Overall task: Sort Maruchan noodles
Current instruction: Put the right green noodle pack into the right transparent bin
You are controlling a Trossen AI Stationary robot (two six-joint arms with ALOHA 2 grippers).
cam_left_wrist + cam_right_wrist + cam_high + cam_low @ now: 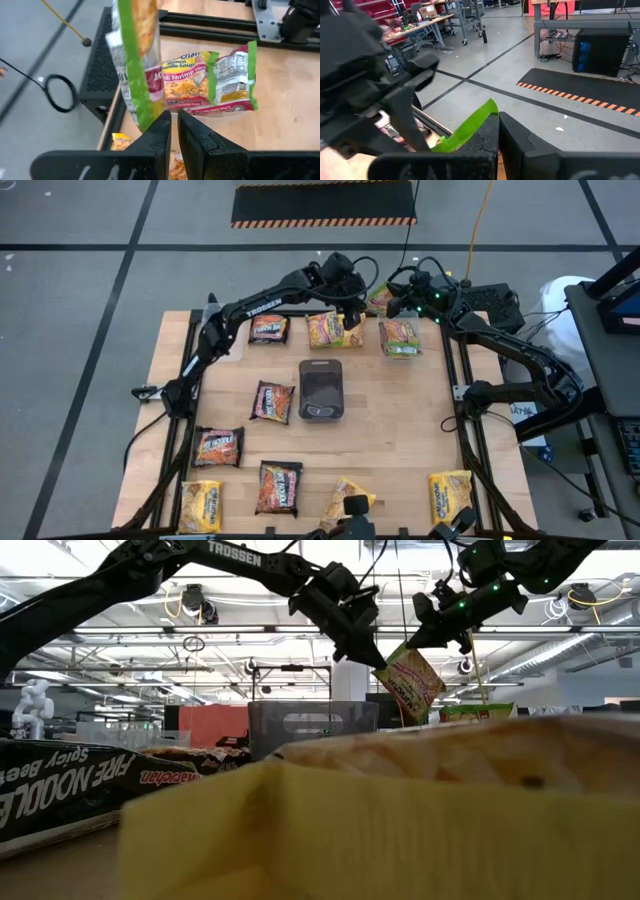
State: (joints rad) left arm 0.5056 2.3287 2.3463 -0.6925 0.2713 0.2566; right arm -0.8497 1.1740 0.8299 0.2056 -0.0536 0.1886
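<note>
- High view: left gripper and right gripper meet over the table's far edge, a green-edged packet between them. Only the right one pinches it, pressed fully together. On the wood I count four dark brown packets, three yellow, two green-edged lying flat, plus a dark grey tray in the middle.
- Low view: packet hangs in the air, long axis tilted, right gripper on its upper end.
- Left wrist view: packet edge-on just past the fingers.
- Right wrist view: green edge clamped; right arm looks best placed to carry it.
</note>
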